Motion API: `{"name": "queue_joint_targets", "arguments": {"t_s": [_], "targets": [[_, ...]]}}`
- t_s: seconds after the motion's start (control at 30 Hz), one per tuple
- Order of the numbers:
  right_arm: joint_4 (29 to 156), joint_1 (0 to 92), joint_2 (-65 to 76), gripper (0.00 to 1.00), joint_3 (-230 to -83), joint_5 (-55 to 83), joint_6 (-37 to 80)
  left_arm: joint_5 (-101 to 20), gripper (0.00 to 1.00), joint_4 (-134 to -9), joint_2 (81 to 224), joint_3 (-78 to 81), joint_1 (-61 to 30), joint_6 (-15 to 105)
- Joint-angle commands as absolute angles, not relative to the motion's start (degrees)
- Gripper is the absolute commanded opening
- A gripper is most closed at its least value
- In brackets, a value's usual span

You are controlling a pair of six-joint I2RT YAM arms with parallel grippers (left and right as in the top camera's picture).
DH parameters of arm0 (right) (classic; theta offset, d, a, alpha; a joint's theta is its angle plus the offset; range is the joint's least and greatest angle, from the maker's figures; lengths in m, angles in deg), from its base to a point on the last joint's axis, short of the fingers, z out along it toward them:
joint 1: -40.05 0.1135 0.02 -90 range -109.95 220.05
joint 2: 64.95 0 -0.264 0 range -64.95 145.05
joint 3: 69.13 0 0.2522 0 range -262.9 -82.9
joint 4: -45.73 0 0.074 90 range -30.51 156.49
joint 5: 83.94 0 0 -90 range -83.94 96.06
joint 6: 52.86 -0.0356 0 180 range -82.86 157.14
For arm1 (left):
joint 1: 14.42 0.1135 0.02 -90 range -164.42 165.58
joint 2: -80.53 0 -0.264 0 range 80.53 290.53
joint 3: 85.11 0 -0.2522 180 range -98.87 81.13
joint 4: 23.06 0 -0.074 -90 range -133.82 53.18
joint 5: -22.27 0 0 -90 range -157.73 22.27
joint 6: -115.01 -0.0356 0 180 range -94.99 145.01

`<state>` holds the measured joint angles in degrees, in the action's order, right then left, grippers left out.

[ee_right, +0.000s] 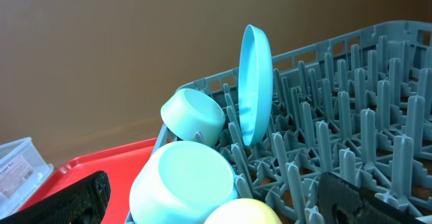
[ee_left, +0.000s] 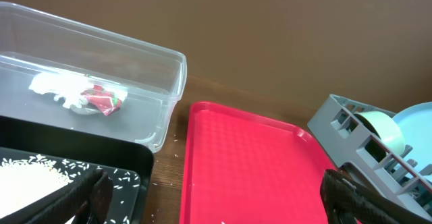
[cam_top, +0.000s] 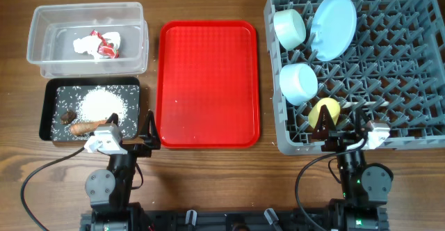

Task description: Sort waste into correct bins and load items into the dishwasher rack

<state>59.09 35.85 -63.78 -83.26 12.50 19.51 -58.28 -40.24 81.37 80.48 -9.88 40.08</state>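
Since the white spoon is not found in any view, no next target can be fixed, and sorting is judged almost finished. The wrapper (cam_top: pixel 97 44) is seen in the clear tub (cam_top: pixel 87 7) at upper left. The rice (cam_top: pixel 101 104), brown scrap (cam_top: pixel 68 115) and carrot (cam_top: pixel 87 127) are held in the black tub (cam_top: pixel 94 80) below it. The carrot's long axis is laid roughly left-right along the tub's lower edge, just left of the left gripper (ee_left: pixel 216 183), whose fingers are spread and empty. The plate (cam_top: pixel 334 26), upper bowl (cam_top: pixel 290 27), lower bowl (cam_top: pixel 297 83) and yellow cup (cam_top: pixel 325 110) are stood in the rack (cam_top: pixel 396 71) at right, just above the right gripper (ee_right: pixel 212 183), which is also spread with nothing held. The red tray (cam_top: pixel 208 85) is left between. The tubs are nearer the left arm, the rack nearer the right.
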Motion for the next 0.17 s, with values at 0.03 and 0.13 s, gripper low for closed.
{"name": "queue_joint_targets", "arguments": {"t_s": [0.03, 0.13], "targets": [[58.94, 36.02, -63.93, 1.0, -83.19, 13.41, 20.45, -58.61, 1.0, -40.43, 80.7, 80.81, -10.23, 38.92], [58.96, 36.02, -63.93, 1.0, -83.19, 13.41, 20.47, -58.61, 1.0, -40.43, 80.7, 80.81, -10.23, 38.92]]}}
